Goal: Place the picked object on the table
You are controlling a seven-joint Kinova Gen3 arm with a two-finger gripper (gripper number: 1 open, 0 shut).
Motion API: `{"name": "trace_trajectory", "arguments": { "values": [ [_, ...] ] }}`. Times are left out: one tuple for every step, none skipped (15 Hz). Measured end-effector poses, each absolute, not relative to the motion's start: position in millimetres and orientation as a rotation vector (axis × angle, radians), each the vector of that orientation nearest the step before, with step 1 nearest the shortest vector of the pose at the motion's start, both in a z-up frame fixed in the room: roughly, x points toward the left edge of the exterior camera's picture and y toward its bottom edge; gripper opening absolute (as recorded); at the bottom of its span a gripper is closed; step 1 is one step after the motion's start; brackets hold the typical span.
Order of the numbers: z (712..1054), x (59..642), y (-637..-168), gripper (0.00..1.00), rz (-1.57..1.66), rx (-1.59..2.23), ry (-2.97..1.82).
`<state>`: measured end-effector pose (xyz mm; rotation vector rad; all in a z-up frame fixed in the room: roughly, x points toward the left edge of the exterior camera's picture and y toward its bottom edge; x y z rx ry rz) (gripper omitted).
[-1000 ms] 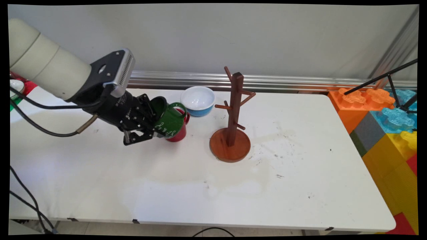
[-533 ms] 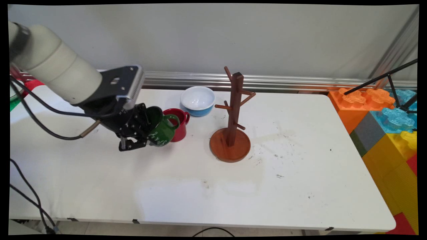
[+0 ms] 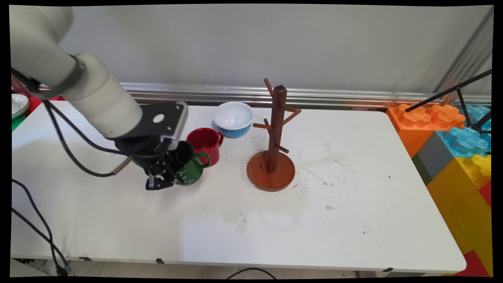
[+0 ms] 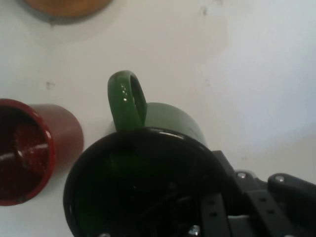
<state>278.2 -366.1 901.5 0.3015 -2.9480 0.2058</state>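
Green mug [image 3: 190, 170]: held by the gripper [image 3: 165, 173], which is clamped on the mug's rim wall, one finger inside the cup and one outside, as far as the main view shows. A rim grip of this kind leaves the handle [image 4: 127, 100] free; it juts out on the side away from the hand, toward the wooden stand. The mug sits tilted, mouth turned up toward the wrist, base low near the table [image 3: 353, 196]. Whether the base touches the surface cannot be told.

Position: left half of the table, roughly midway between the far and near edges.

Appearance: glossy dark green outside, with pale lettering or pattern on the lower wall, unreadable. Interior black and shiny in the hand view. Handle a thick loop, same green, with bright highlights. Looks like enamel or glazed ware; a judgement only.

Neighbours: red mug [image 3: 205, 140] upright just beside the green one, toward the far edge, mouth open upward, handle pointing right. A narrow gap seems to separate the two in the hand view; contact not certain. Beyond it, near the far edge, a white bowl with blue outside [image 3: 233, 118]. Wooden mug tree [image 3: 273, 145], round base and angled pegs, stands near the table's middle, well apart from the gripper; no mug hangs on it.
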Motion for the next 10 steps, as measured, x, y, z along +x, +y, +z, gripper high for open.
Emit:
{"name": "trace_trajectory", "arguments": {
  "values": [
    [895.9,274.6,-368.6,0.00,0.198,0.305,-2.958],
    [889.4,270.4,-371.7,0.00,0.190,0.310,-2.969],
    [882.7,266.0,-375.2,0.00,0.182,0.317,-2.978],
    [876.9,262.0,-378.4,0.00,0.177,0.325,-2.985],
    [869.1,256.9,-382.7,0.00,0.170,0.337,-2.991],
    [863.3,253.0,-386.1,0.00,0.164,0.346,-2.995],
    [857.6,249.3,-389.6,0.00,0.161,0.360,-2.998],
    [854.0,247.1,-391.8,0.00,0.159,0.369,-3.000],
    [848.6,243.7,-395.2,0.00,0.156,0.383,-3.001],
    [842.2,239.8,-398.9,0.00,0.152,0.399,-3.002]
  ]
}}
